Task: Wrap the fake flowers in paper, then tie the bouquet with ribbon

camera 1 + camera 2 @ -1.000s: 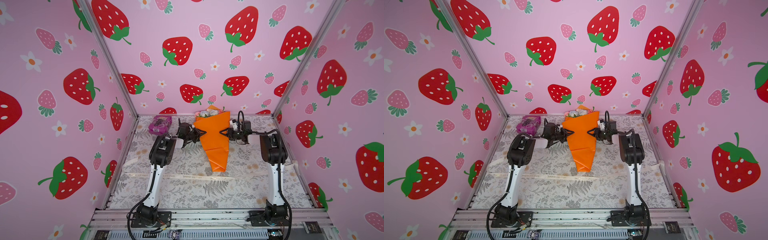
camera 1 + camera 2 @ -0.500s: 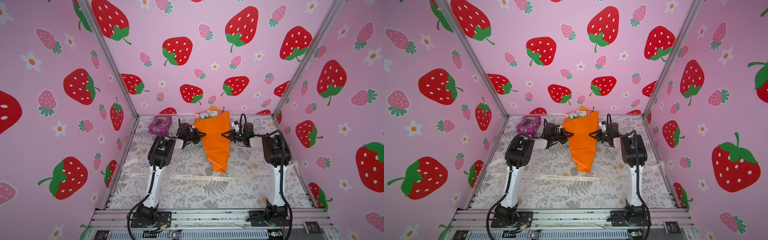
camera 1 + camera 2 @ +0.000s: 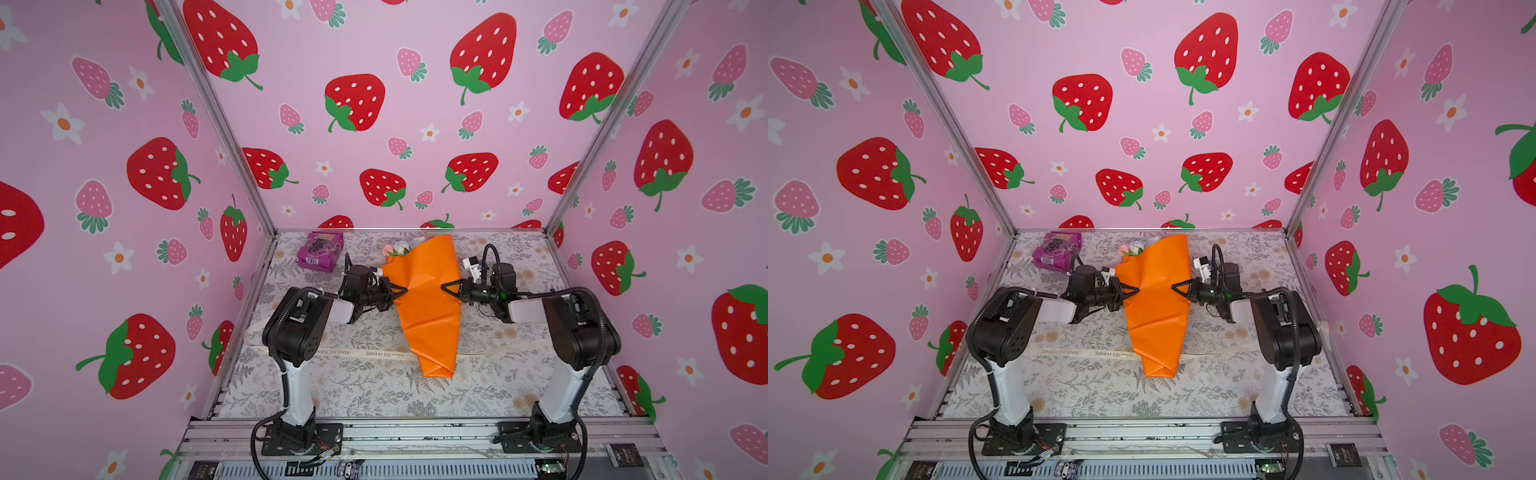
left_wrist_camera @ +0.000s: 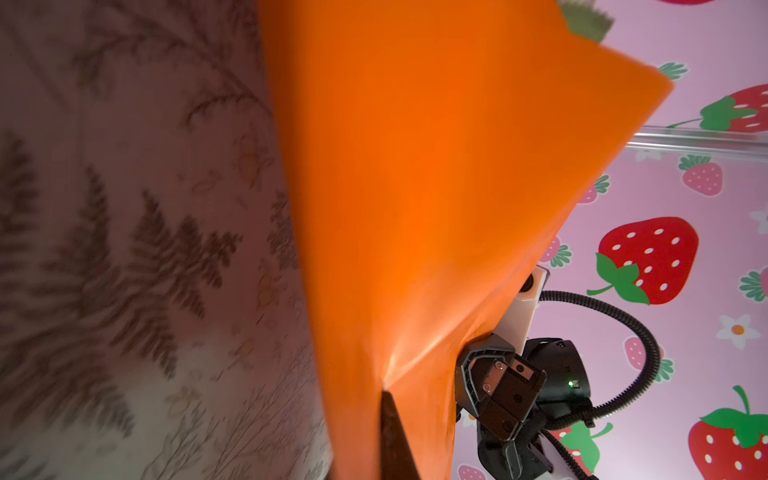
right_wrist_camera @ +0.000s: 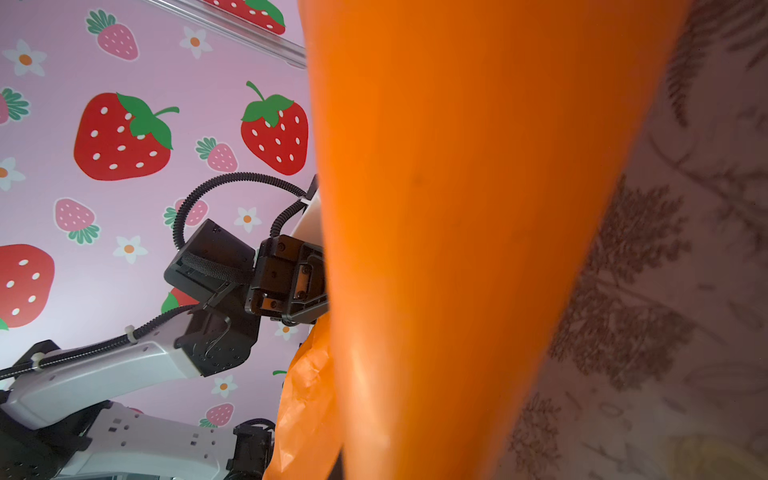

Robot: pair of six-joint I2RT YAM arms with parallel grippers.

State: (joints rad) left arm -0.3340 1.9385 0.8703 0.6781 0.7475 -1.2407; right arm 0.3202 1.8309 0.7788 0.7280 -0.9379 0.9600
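Note:
The bouquet of fake flowers (image 3: 428,307) (image 3: 1156,307) is held up above mid-table in a cone of orange wrapping paper, narrow end toward the front. Pink and white flower heads (image 3: 397,248) peek out at the far end. My left gripper (image 3: 401,289) (image 3: 1133,289) is shut on the paper's left edge. Opposite it, my right gripper (image 3: 446,286) (image 3: 1176,287) is shut on the right edge. In the left wrist view the orange paper (image 4: 436,187) fills the middle and one dark finger (image 4: 395,432) pinches it. The right wrist view shows mostly orange paper (image 5: 457,208); its own fingers are hidden.
A cream printed ribbon (image 3: 353,353) (image 3: 1084,353) lies across the table, passing under the cone's narrow end. A purple snack packet (image 3: 320,250) (image 3: 1057,249) sits at the back left. Strawberry-print walls close in three sides.
Both grippers have closed from partly open onto the side edges of the orange paper. The wrap looks no narrower between them.

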